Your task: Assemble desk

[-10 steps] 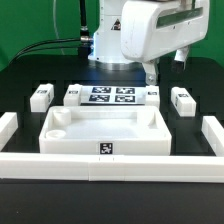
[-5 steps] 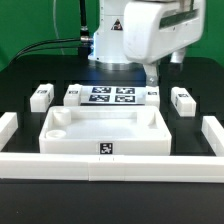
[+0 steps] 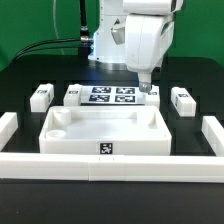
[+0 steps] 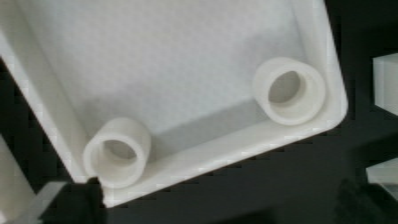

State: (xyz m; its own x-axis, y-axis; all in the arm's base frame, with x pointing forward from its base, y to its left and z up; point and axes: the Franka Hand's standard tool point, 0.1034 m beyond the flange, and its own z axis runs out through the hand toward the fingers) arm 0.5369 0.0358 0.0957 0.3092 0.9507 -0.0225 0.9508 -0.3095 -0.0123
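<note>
The desk top [image 3: 105, 128], a white tray-like slab with a raised rim and a square tag on its front, lies in the middle of the table. Short white legs lie behind it: two at the exterior view's left [image 3: 40, 96] [image 3: 72, 93] and two at its right [image 3: 152, 95] [image 3: 182, 99]. My gripper [image 3: 146, 86] hangs well above the table, by the slab's right end. The wrist view shows the slab's inside [image 4: 178, 80] with two round sockets [image 4: 285, 88] [image 4: 119, 150]. My gripper [image 4: 210, 205] is open and empty there, fingers wide apart.
The marker board [image 3: 112, 95] lies between the inner legs, behind the slab. Long white rails stand at the exterior view's left [image 3: 8, 128], right [image 3: 213, 130] and front [image 3: 110, 165]. The robot base and cables are at the back.
The arm has swung toward the exterior view's left and come lower. The gripper now hangs by the slab's right end. No part has moved.
</note>
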